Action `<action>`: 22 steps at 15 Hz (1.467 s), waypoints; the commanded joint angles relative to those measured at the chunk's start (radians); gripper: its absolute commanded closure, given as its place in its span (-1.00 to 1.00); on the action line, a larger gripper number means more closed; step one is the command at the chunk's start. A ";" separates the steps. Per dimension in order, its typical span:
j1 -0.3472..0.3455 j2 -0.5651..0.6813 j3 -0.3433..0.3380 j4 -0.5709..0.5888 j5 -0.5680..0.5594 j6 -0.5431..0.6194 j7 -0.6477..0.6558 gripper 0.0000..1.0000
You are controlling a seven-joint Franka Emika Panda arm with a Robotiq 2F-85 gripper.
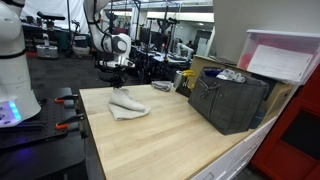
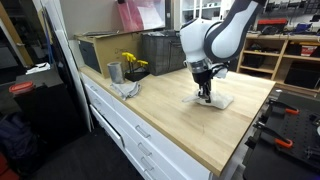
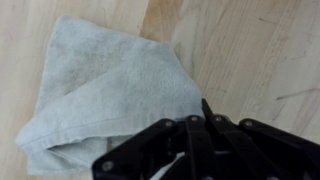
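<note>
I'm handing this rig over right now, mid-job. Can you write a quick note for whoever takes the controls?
Gripper: shut, apparently pinching the towel at its edge.
Towel: folded over on itself, lying on the wooden tabletop, apart from the dark crate.
Done: jaws closed at the towel.
Left: towel not yet lifted; it rests on the wood in both exterior views.

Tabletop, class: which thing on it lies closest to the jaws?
The white towel, folded right beneath them; the dark crate and metal cup stand far off.
</note>
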 commanded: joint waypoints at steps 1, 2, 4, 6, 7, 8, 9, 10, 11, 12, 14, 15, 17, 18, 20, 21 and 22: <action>0.027 -0.082 0.010 -0.100 -0.118 0.062 -0.023 0.98; 0.037 -0.092 0.010 -0.115 -0.170 0.071 -0.026 0.98; 0.039 -0.105 0.016 -0.132 -0.220 0.083 -0.015 0.40; 0.021 -0.112 0.019 -0.131 -0.172 0.083 0.015 0.25; 0.012 -0.114 0.013 -0.127 -0.154 0.083 0.033 0.08; 0.003 -0.120 0.013 -0.124 -0.133 0.078 0.031 -0.06; -0.007 -0.126 0.010 -0.116 -0.098 0.060 0.050 -0.20; -0.016 -0.131 0.003 -0.111 -0.073 0.060 0.070 -0.36; -0.027 -0.124 -0.011 -0.099 -0.065 0.065 0.093 -0.50; -0.040 -0.114 -0.024 -0.088 -0.056 0.069 0.111 -0.66; -0.065 -0.081 -0.062 -0.059 -0.061 0.092 0.159 -0.93; -0.078 -0.059 -0.084 -0.040 -0.068 0.103 0.185 -1.00; -0.097 -0.014 -0.124 -0.002 -0.068 0.130 0.238 -1.00; -0.106 0.014 -0.142 0.023 -0.054 0.139 0.258 -1.00; -0.121 0.070 -0.170 0.072 -0.011 0.146 0.290 -1.00; -0.125 0.094 -0.179 0.095 0.021 0.144 0.306 -1.00; -0.128 0.118 -0.182 0.117 0.062 0.137 0.319 -1.00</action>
